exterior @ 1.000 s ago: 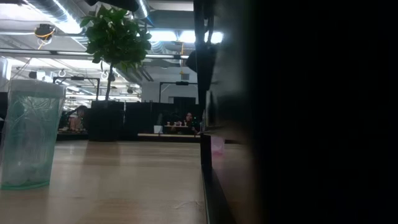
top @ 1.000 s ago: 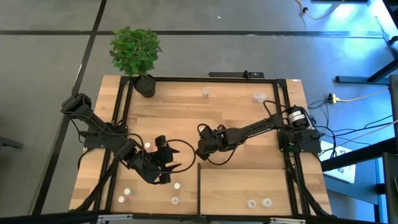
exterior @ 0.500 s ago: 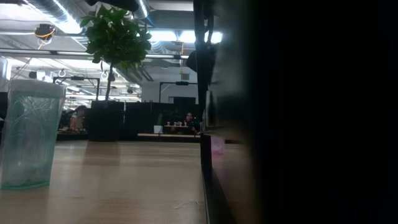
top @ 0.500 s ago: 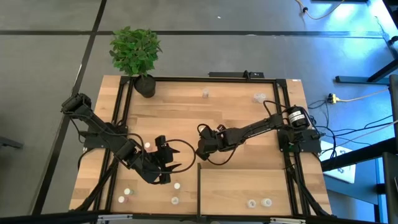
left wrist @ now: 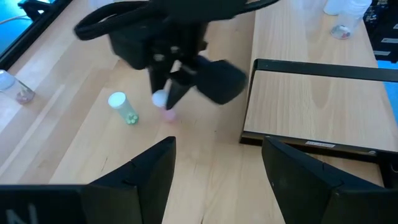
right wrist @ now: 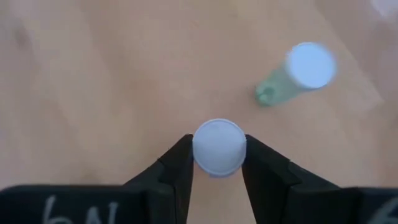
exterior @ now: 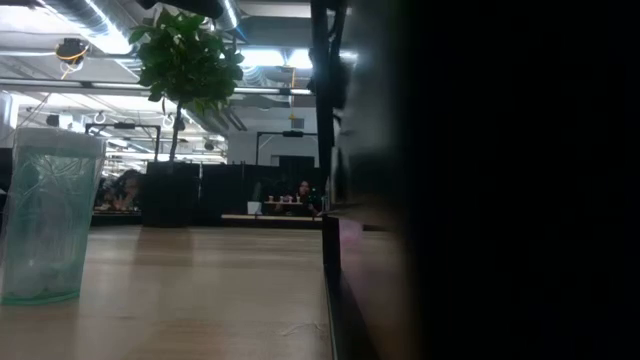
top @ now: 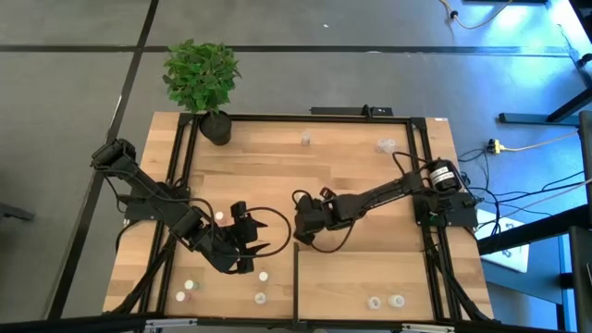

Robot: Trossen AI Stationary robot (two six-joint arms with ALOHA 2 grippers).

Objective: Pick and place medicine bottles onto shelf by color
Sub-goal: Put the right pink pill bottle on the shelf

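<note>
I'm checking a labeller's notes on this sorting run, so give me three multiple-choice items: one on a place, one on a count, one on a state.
1. Where is the right gripper?
A. Over the middle of the shelf
B. Above the tabletop, by a corner of the shelf
C. Beside the potted plant

2. How many bottles stand on the shelf?
A. None
B. Five
C. Two

3. What state is the left gripper in?
A. Open, holding nothing
B. Shut on a bottle
C. Out of view

Key: 1 B, the high view shows the right gripper just off the corner of the shelf, its fingers against a white-capped bottle. 2 C, one bottle and a second bottle are on it. 3 A, the left gripper has its fingers wide apart with nothing between them.
</note>
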